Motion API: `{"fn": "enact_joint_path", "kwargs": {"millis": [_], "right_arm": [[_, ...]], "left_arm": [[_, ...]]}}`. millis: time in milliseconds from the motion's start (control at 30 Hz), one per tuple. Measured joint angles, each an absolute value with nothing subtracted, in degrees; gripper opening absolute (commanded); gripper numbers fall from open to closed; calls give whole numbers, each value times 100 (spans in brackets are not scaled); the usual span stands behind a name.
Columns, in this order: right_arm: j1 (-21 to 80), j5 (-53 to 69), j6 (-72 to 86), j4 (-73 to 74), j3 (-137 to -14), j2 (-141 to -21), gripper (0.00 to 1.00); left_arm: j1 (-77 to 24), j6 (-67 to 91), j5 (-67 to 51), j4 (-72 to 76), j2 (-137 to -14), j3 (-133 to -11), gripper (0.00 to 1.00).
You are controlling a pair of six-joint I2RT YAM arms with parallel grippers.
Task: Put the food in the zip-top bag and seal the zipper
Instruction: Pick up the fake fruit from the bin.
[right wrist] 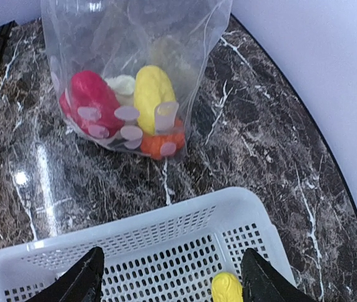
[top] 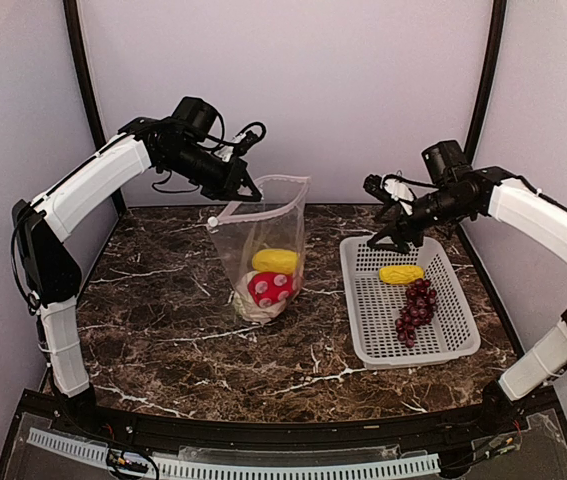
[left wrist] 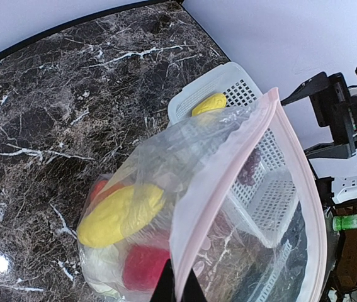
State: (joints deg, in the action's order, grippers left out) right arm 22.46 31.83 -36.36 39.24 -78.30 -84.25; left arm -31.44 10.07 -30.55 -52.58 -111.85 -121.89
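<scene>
left gripper (top: pixel 250 192) clamped on the zipper (left wrist: pixel 228 182) partway along one side of the mouth. bag (top: pixel 263 240) hangs right below it, base on the table (top: pixel 163 300). right gripper (right wrist: pixel 169 283) spread wide, nothing in it, basket (right wrist: pixel 134 242) directly under it, basket rim just ahead of the fingers.

per view:
- top: only one with both arms and the whole layout. also the only clear look at the grapes (top: pixel 415 308), in the basket on the near side of the right gripper.
- left wrist: only one looking down into the open mouth. dark fingertips (left wrist: pixel 165 283) pinch the pink strip at the frame bottom. the two zipper halves come together going away from them.
- right wrist: only one that clearly shows the pumpkin (right wrist: pixel 156 145) at the bag bottom. it sits under the bagged yellow (right wrist: pixel 153 94), with the pepper (right wrist: pixel 90 94) and cauliflower (right wrist: pixel 121 83) beside. loose yellow (right wrist: pixel 227 289) sits just inside one finger, partly cut off by the frame edge.

orientation:
- bag stands upright, long axis vertical, mouth up and open.
- zipper runs from the left gripper out toward the right arm.
- bagged yellow lies roughly level in the top view.
- loose yellow lies across the basket's width.
- grapes run along the basket's length.
</scene>
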Motion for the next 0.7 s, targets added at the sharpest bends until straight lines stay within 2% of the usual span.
{"fn": "enact_joint_path", "kwargs": {"millis": [400, 700], "right_arm": [[2029, 2128, -4731, 4939, -7738, -9275, 60], [2021, 1057, -5024, 4794, -7745, -9935, 59]], "left_arm": [[-3144, 910, -3065, -5242, -11185, -12112, 1], [-3144, 897, -3245, -5083, -11185, -12027, 1]]}}
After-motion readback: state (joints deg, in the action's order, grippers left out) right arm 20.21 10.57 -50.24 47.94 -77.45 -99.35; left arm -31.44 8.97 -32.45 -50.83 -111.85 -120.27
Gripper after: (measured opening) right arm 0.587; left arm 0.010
